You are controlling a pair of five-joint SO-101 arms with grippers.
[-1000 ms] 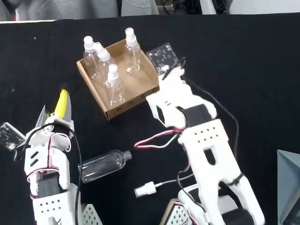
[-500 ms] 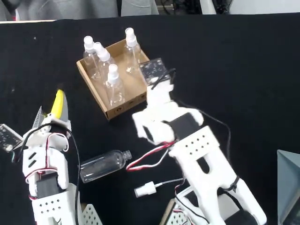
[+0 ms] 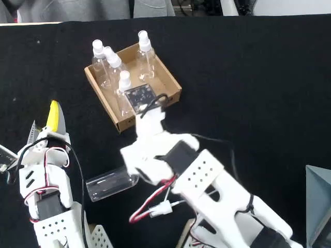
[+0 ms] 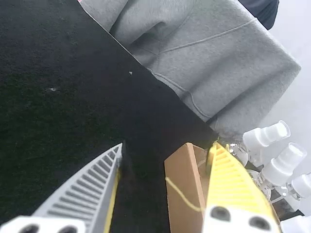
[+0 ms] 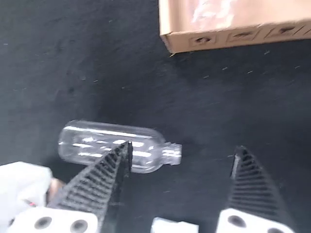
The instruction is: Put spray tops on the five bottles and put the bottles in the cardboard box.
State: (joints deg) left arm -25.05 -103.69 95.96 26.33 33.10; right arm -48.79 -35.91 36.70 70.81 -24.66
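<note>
The cardboard box [image 3: 165,78] holds several clear bottles with white spray tops [image 3: 124,88]. One uncapped bottle [image 3: 107,185] lies on its side on the black table, its neck under my right arm [image 3: 173,160]. In the right wrist view my right gripper [image 5: 183,148] is open just above this bottle [image 5: 114,144], its black fingers straddling the neck end. A loose spray top [image 3: 161,209] lies near that arm's base. My left gripper [image 3: 44,120] stands open at the front left, empty, with a yellow finger [image 4: 233,189]. Past it are the box wall [image 4: 182,187] and capped bottles [image 4: 287,160].
A red and white cable [image 3: 150,204] trails by the loose spray top. A grey object [image 3: 318,199] sits at the right edge. A person in a grey garment [image 4: 204,53] stands behind the table. Bare black table stretches to the right of the box.
My right arm has swung from the box's right side down and left, over the lying bottle. The left arm has shifted slightly left.
</note>
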